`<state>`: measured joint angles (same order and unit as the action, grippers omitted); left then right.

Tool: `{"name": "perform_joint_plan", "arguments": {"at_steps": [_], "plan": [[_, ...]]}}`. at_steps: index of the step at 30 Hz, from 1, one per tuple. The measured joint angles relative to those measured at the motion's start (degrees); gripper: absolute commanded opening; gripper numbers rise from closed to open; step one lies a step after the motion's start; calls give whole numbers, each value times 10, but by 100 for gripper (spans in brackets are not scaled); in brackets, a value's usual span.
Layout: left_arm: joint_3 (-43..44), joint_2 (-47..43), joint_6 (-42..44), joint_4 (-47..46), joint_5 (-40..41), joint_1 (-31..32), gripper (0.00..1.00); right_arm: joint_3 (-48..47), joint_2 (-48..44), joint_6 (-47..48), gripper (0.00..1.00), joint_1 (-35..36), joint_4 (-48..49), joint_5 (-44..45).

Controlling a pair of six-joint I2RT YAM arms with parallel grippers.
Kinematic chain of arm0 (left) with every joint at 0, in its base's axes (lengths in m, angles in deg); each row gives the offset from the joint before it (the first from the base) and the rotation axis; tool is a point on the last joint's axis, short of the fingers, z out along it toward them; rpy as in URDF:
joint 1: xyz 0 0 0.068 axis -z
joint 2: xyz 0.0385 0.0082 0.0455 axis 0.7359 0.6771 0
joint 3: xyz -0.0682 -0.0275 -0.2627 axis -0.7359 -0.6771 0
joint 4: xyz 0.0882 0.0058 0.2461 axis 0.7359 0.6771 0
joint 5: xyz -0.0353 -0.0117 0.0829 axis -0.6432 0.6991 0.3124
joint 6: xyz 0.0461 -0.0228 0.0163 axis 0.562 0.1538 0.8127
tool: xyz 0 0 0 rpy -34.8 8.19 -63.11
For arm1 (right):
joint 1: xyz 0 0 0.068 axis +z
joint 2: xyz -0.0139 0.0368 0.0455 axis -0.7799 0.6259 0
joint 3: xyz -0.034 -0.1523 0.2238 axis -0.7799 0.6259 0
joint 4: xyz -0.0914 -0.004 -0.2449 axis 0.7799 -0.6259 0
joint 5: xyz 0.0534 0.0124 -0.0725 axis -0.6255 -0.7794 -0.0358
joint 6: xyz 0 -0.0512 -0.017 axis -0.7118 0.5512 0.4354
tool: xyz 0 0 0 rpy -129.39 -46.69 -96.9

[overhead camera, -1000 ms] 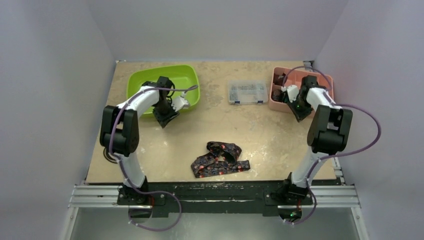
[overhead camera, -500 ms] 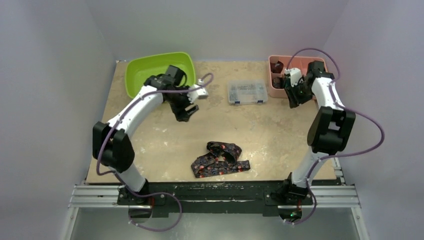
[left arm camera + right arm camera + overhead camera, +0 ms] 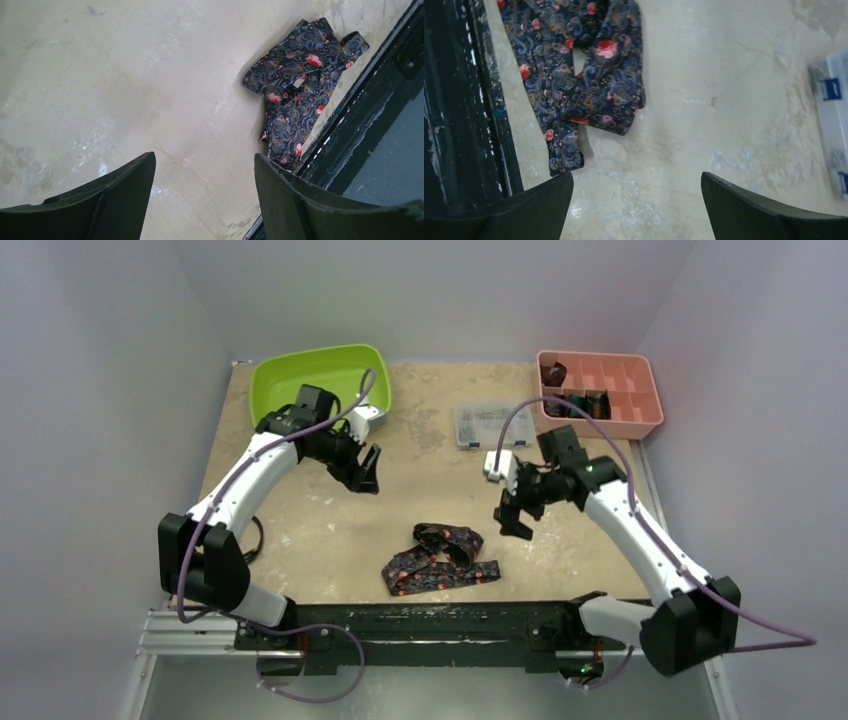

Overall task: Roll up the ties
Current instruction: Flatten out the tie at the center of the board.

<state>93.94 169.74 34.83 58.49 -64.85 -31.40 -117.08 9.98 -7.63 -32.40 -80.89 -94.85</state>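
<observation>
Fingers [image 3: 115, 195] of left gripper [image 3: 364, 470] and right gripper [image 3: 508, 514] splayed, empty, flanking crumpled floral tie [image 3: 438, 558] ahead, probably to take its ends.

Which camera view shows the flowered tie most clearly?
The left wrist view: the tie lies whole and close, its pattern sharp. The top view shows it whole but small; the right wrist view cuts it off at the top edge.

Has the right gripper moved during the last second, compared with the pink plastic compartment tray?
Yes. The right gripper moved away from the pink plastic compartment tray, toward the near edge and leftward, now close to the black floral necktie.
</observation>
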Motion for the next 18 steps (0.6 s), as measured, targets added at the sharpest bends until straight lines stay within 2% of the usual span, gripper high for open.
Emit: {"name": "perform_joint_plan", "arguments": {"at_steps": [3, 9, 14, 18], "plan": [[0, -17, -10, 14, -4, -42, 71, 76, -25, 49, 99, 67, 68, 9], [-1, -28, -20, 36, -7, -100, 71, 86, 81, 117, 99, 169, 153, 18], [-12, -55, -21, 46, -7, -108, 71, 19, 153, 95, 99, 212, 153, 11], [-18, -71, -23, 48, -7, -115, 71, 4, 163, 49, 97, 243, 197, 36]]}}
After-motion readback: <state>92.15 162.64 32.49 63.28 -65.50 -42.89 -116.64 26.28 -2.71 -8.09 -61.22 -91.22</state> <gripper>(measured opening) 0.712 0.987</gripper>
